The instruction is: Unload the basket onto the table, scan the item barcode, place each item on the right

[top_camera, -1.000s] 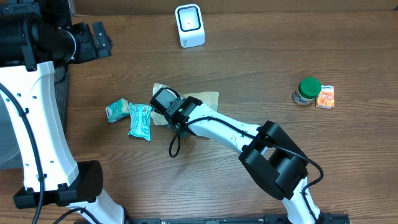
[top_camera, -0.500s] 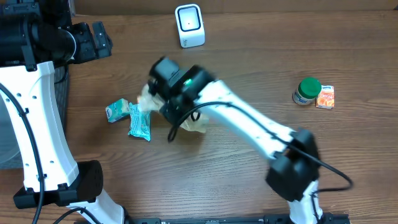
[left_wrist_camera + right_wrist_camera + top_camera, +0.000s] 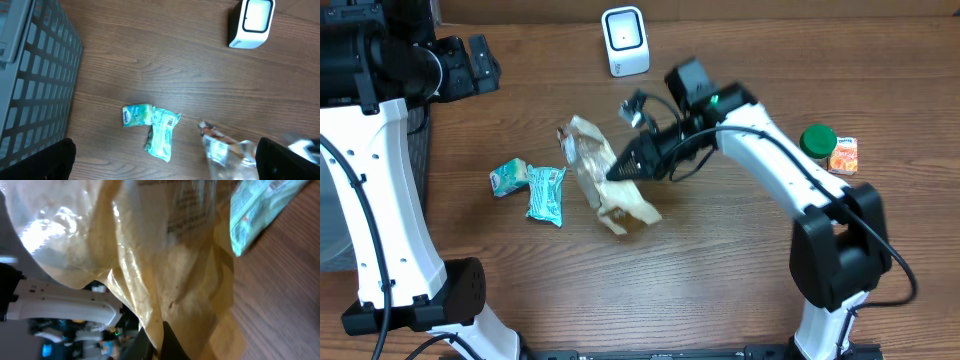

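The item is a crumpled clear-and-tan plastic bag (image 3: 600, 180) hanging above the table's middle, with a white label (image 3: 218, 148) near its top end. My right gripper (image 3: 623, 170) is shut on the bag's edge; in the right wrist view the bag (image 3: 165, 255) fills the frame above the pinched fingers (image 3: 157, 342). The white scanner (image 3: 625, 41) stands at the back centre, apart from the bag. My left gripper (image 3: 480, 62) hovers high at the back left, open and holding nothing, its dark fingertips (image 3: 50, 160) wide apart.
Two teal packets (image 3: 545, 193) (image 3: 507, 177) lie left of the bag. A green-lidded jar (image 3: 814, 145) and an orange box (image 3: 843, 156) sit at the right. A grey basket (image 3: 35, 75) is at the left edge.
My right arm has lifted the bag off the table. The bag now hangs stretched from the gripper. The left arm has not moved.
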Tool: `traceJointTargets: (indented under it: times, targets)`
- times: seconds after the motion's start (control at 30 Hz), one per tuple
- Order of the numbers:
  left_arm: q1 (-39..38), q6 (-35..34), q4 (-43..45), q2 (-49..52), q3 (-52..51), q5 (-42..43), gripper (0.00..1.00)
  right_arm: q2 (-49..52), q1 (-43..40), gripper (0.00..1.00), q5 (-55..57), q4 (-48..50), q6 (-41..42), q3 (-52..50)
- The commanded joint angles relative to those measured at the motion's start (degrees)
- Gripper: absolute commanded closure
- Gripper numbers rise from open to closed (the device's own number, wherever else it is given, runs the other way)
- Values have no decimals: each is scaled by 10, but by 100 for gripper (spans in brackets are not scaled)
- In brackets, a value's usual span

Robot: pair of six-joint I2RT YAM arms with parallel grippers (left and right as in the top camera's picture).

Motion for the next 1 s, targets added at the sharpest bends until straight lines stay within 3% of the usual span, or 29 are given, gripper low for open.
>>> traceJointTargets:
  times: [0.0,0.2,0.5,0.6,0.67,0.97]
  targets:
    - [-4,10,-1,2,5,-4,0,16,-13,96,-56,65,59,-70]
    - [-4,10,-1,2,5,-4,0,16,-45,96,173,98,97,-99]
    - [-4,10,-1,2,5,-4,1,16,-78,95,286,95,112,-99]
    - [-4,10,-1,2,5,-4,0,16,-78,59,362,84,111,-99]
    - [-4,10,-1,2,5,-4,0,16,-80,47,407,76,111,-99]
    - [-4,10,-1,2,5,-4,0,16,-122,30,378,15,61,-61]
